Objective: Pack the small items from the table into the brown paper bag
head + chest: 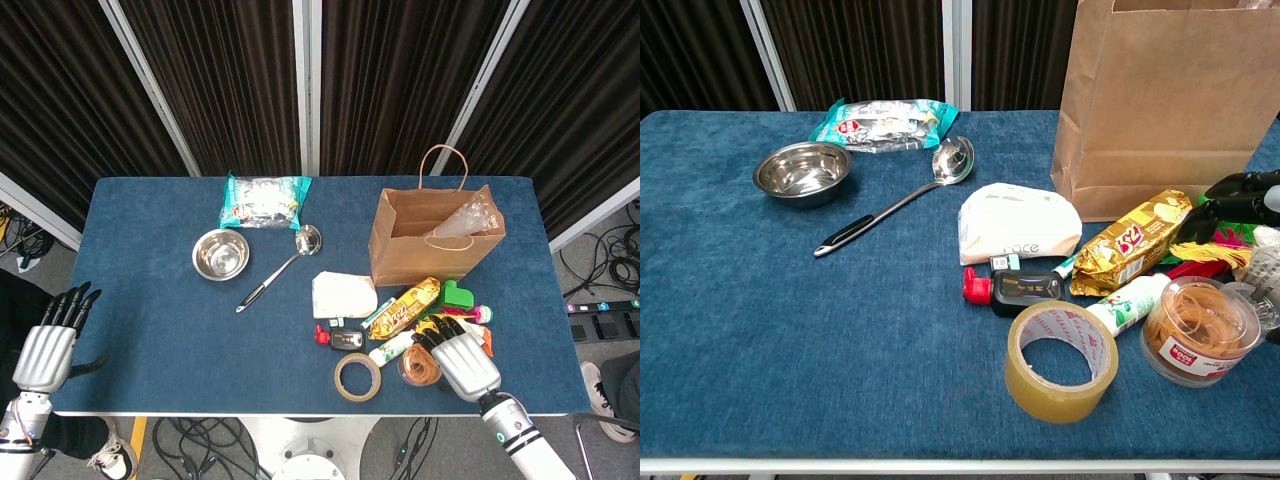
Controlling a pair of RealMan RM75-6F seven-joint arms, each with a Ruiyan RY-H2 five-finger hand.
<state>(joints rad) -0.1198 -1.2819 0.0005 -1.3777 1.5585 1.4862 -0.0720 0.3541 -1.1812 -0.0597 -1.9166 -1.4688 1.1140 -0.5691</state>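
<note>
Near the worktop's front right corner, right hand hovers empty, fingers spread, just behind the rubber-band tub. Reach step; next, close on one item for the brown paper bag behind.

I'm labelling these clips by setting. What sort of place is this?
Probably a robot lab or test cell, not a home: a blue-covered table ringed by dark curtains, loose cables on the floor, and staged items beside a brown paper bag.
</note>
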